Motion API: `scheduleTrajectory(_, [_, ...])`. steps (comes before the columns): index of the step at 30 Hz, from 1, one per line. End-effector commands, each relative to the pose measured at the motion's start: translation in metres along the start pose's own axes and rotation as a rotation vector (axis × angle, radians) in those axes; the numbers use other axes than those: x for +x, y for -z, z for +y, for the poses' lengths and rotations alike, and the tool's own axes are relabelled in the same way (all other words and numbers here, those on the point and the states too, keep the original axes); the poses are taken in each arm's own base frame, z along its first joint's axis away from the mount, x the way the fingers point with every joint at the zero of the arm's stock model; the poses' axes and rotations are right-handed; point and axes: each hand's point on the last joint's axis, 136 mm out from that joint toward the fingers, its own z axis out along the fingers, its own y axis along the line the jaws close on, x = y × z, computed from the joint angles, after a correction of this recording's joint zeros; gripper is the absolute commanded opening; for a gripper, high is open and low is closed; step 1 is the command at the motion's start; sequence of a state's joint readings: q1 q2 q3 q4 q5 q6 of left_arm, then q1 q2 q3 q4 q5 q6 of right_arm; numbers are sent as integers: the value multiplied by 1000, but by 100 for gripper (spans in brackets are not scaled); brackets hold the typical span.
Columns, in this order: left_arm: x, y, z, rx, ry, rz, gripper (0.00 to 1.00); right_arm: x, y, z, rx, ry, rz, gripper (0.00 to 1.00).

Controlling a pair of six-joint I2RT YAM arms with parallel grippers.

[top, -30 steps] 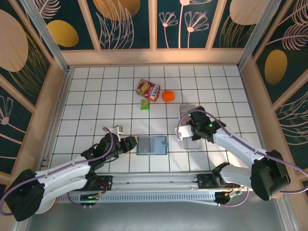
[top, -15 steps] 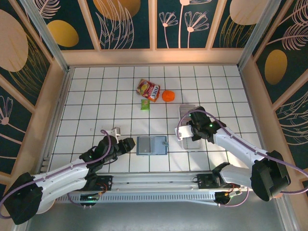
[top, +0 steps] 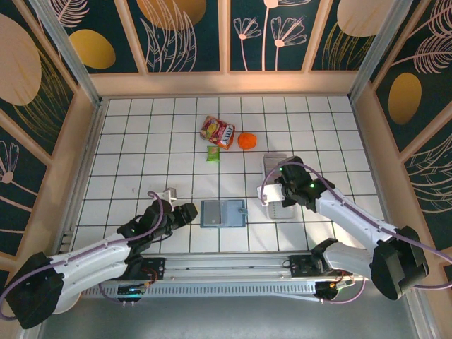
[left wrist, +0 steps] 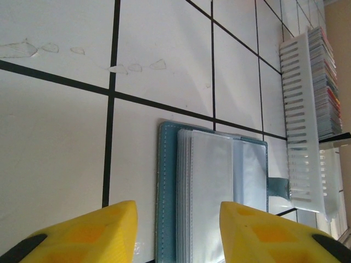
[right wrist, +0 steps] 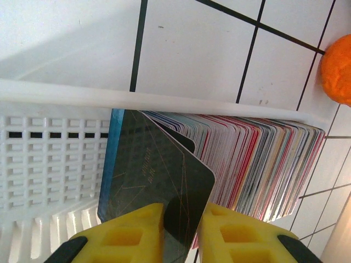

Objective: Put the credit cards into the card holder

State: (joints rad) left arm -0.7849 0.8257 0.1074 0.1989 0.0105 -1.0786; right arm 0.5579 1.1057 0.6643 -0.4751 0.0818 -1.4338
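Note:
The teal card holder [top: 222, 212] lies open on the tiles, its clear sleeves [left wrist: 211, 181] facing up. My left gripper [top: 186, 212] is at its left edge, open, with yellow fingers [left wrist: 82, 235] on either side of the holder's left border and nothing held [left wrist: 178, 230]. My right gripper [top: 280, 191] is over the white slotted tray [top: 279, 164] and is shut [right wrist: 181, 230] on a dark credit card [right wrist: 156, 175], which leans out from the front of the row. The other credit cards [right wrist: 258, 161] stand packed on edge in the tray [right wrist: 66, 98].
At the back middle sit a red snack bag [top: 217, 131], an orange ball [top: 247, 140] and a small green packet [top: 212, 153]. Wooden walls close in the tiled floor. The tray's [left wrist: 300, 120] long side lies just right of the holder's strap.
My left arm has shifted slightly beside the holder's left edge. The right gripper stays at the tray, its jaws tightened a little on the dark card.

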Motion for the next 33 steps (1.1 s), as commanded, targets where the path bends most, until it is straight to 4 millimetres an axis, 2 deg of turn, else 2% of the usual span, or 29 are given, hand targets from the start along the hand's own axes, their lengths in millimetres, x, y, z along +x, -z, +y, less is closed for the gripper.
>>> scheduleTrajectory(1, [-2,-1,-3,10,3,-9,42,2,2,-1,23,-8,3,21])
scheduleTrajectory(13, [-2,-2,-5,17,4,-9,35,0,9,-2,25,-21,-10,20])
scheduleTrajectory(20, [-2,-2,-5,16,3,-3,34,-1,17,1,0,-40,-15,11])
scheduleTrajectory(27, [-2,-2,-5,8,1,-5,34,-8,35,7,-27,-78,-47,1])
scheduleTrajectory(33, [-3,-2,-7,11,-2,-5,34,-11,48,8,-39,-114,-65,0])
